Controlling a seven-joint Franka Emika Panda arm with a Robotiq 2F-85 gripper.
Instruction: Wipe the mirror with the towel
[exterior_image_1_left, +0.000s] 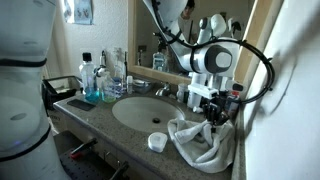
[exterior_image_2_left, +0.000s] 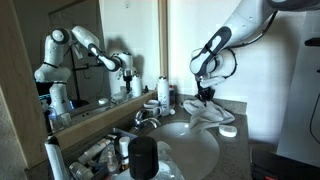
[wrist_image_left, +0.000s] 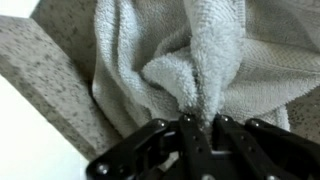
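the towel (exterior_image_1_left: 200, 142) lies on the bench (exterior_image_1_left: 95, 118) just beside the sink (exterior_image_1_left: 140, 112), on the side away from the bottles (exterior_image_1_left: 92, 80). the claw (exterior_image_1_left: 214, 117) stands over the towel, and in the wrist view a raised fold of the towel (wrist_image_left: 200, 50) is between its fingers. a small round lid (exterior_image_1_left: 157, 141) lies on the bench between sink and towel, near the front edge. the faucet (exterior_image_1_left: 163, 90) is behind the sink, and the mirror (exterior_image_1_left: 170, 30) rises behind the faucet.
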